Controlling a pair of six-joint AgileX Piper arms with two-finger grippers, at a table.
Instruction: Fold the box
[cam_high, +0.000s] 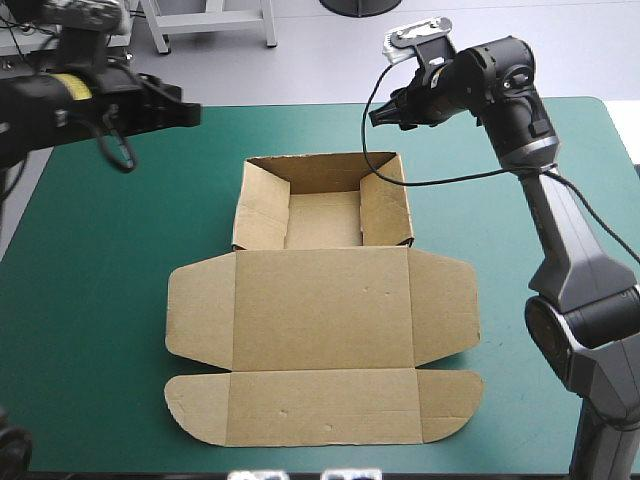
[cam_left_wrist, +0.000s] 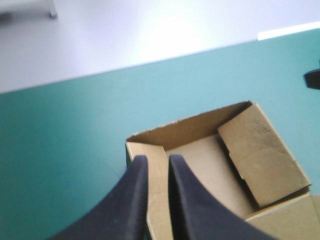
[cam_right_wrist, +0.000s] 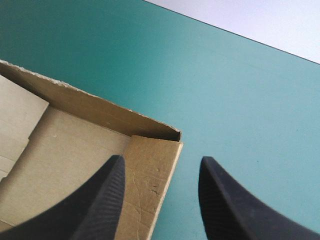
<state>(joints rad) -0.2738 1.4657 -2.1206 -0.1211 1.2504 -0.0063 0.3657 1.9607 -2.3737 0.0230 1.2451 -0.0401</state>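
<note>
From above I see the brown cardboard box (cam_high: 322, 330) mid-table on the teal-green cover (cam_high: 90, 260), an open tray with its lid lying flat toward the near edge. Only the wrist views settle the claws. The left gripper (cam_left_wrist: 157, 161) is all but closed on nothing. The right gripper (cam_right_wrist: 162, 167) is partly open, with a tray corner showing between its black fingers (cam_right_wrist: 107, 195).

No legible text, number, brand or sign is showing on the box (cam_high: 320, 330) or on the teal-green cover (cam_high: 100, 300) around it.
</note>
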